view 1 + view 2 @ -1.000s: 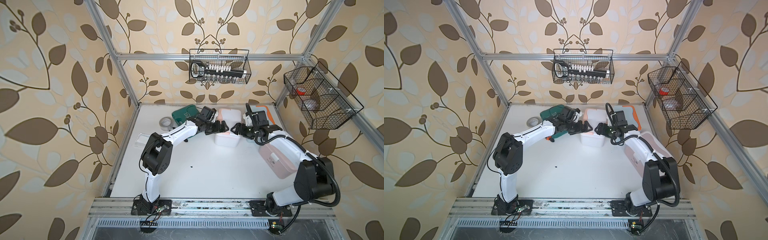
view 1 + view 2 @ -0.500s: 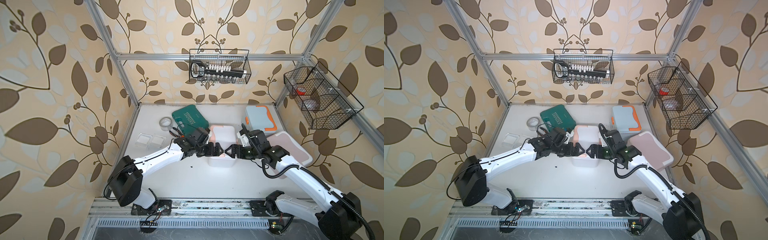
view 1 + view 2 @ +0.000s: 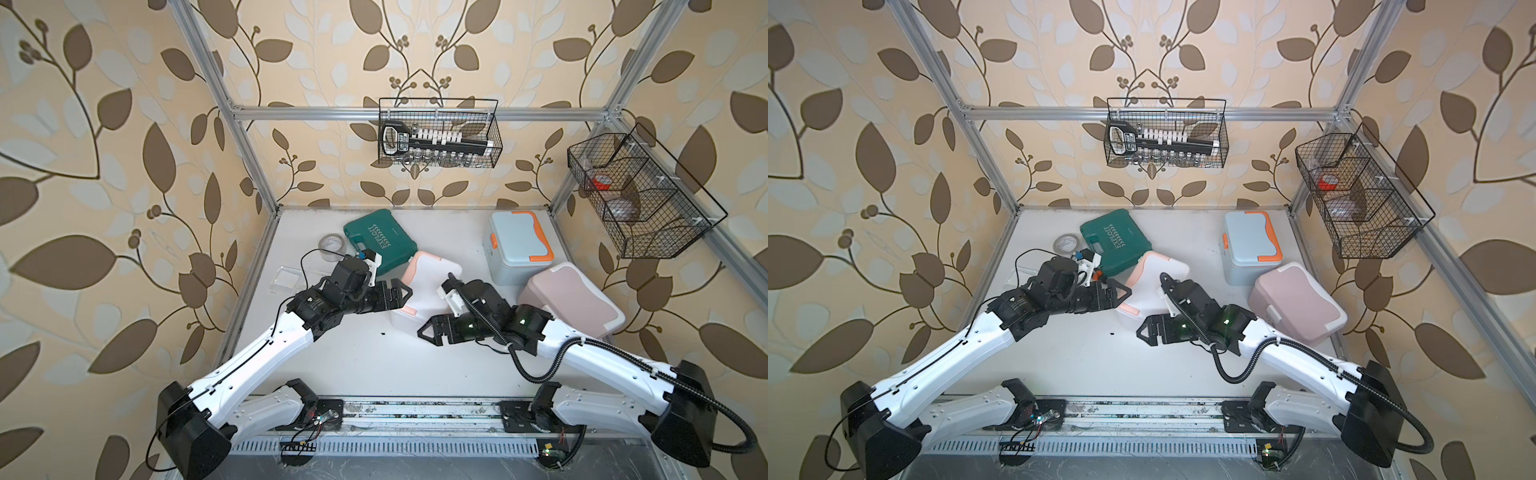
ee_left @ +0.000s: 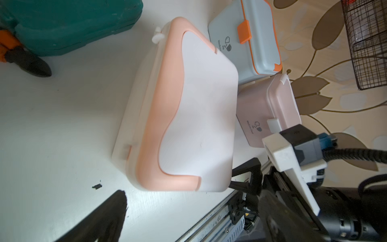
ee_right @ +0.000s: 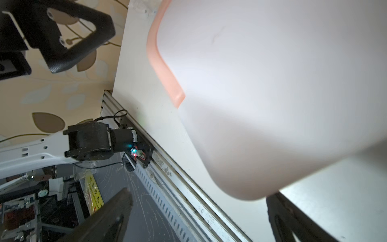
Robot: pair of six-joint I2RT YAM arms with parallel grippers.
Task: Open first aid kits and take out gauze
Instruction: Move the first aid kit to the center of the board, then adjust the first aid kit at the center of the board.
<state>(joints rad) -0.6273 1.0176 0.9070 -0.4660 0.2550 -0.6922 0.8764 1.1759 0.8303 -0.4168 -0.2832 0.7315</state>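
- peach-trimmed white kit (image 3: pixel 426 284) sat mid-table with its lid shut and its long axis running far to near, slightly slanted.
- left gripper (image 3: pixel 400 293) was spread wide and empty, just beside the kit's left long side.
- right gripper (image 3: pixel 428 333) was also spread wide, holding nothing, off the near right corner.
- kit lay between them, and the right looked nearer.

green case (image 3: pixel 380 245) | tape roll (image 3: pixel 332 254) just beside | back basket (image 3: pixel 496 133) | side basket (image 3: pixel 658 241)

Left arm (image 3: pixel 257 353) and right arm (image 3: pixel 602 361) well above the table, both jaws wide.
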